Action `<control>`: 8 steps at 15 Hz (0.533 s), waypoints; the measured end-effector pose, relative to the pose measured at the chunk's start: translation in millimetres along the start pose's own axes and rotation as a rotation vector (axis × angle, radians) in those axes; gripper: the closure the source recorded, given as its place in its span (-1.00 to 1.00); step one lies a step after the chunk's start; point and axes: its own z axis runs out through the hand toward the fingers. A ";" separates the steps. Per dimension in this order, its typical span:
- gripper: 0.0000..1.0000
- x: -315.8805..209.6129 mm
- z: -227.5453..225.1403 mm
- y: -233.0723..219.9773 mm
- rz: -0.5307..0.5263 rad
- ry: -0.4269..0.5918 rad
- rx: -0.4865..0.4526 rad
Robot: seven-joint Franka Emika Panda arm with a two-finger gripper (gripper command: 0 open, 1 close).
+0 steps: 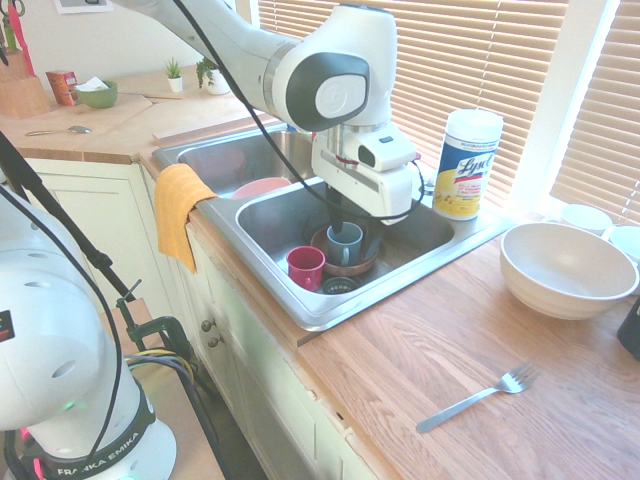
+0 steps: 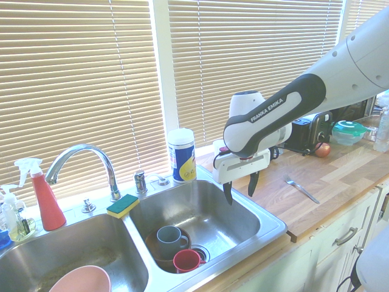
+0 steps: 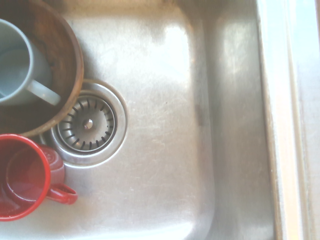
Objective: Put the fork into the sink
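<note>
2nd ext. view: my fingers [image 2: 240, 188] are spread, nothing btwn them, above the sink [image 2: 271, 230]. Fork [image 2: 302, 190] lies flat on the counter [image 2: 331, 182], tines twd window; thin handle could slip if I pinch too high.

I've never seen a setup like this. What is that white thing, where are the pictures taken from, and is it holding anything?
It's a robot arm. Two pictures show it from opposite sides; the third looks down from its wrist. Its gripper, a two-fingered hand, is open and empty above the sink. In one basin, a blue-grey mug sits in a brown bowl, with a red mug beside it. The fork lies on the wooden counter, near a wide white bowl.
</note>
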 end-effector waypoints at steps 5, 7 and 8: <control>-1.00 14.2 -22.1 3.3 0.028 0.015 0.005; -1.00 42.5 -48.2 29.0 0.046 0.024 -0.003; -1.00 61.4 -56.9 51.4 0.048 0.029 -0.007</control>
